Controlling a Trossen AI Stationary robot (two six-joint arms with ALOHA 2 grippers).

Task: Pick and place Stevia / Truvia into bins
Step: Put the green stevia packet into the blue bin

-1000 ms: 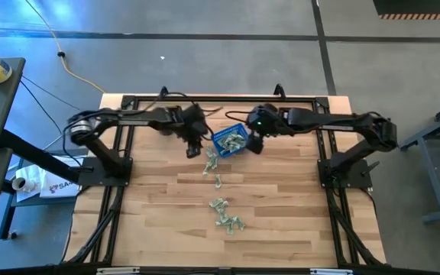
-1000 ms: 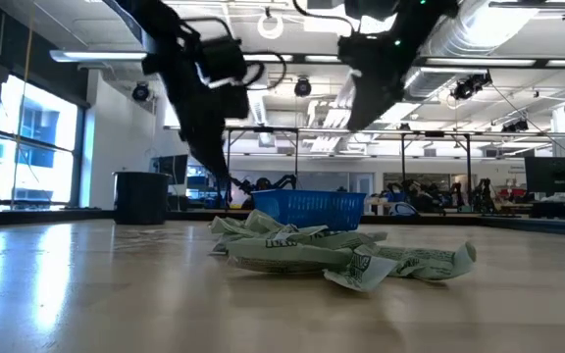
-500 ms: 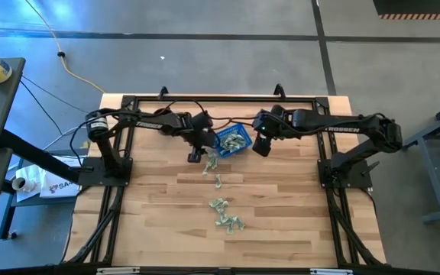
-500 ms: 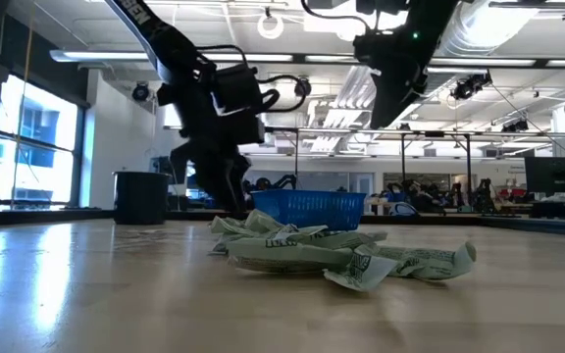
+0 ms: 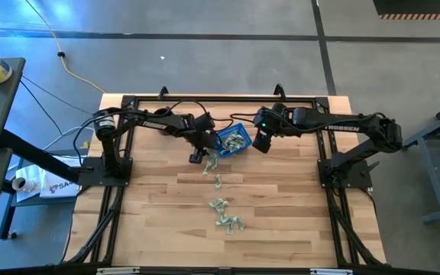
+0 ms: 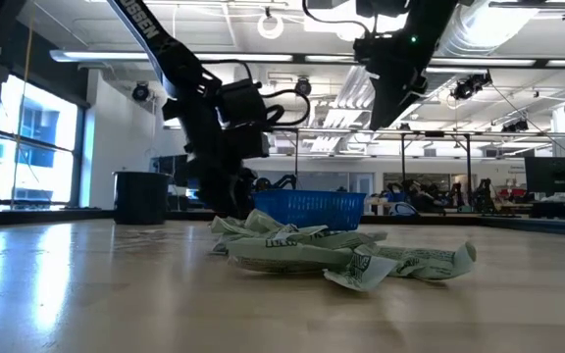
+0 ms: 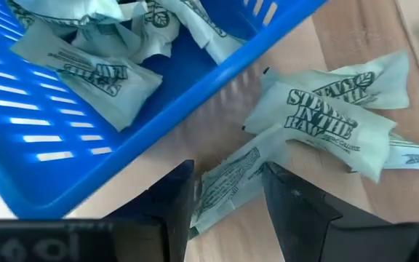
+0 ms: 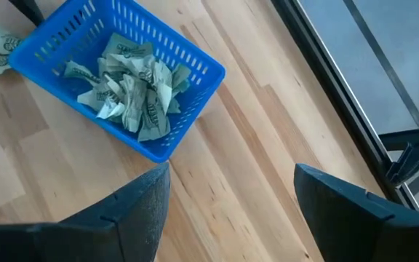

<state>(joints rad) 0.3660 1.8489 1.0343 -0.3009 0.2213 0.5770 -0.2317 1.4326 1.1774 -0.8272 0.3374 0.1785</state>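
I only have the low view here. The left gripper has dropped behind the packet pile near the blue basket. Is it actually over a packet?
Observer: Yes. In the left wrist view the left gripper is open, its fingers straddling one packet lying on the wood just outside the blue basket.
Operator: Is anything in the basket yet?
Observer: Yes, the right wrist view shows a heap of crumpled packets inside it.
Operator: Where is the right gripper?
Observer: In the high view the right gripper hangs just beside the basket, on its right, open and holding nothing.
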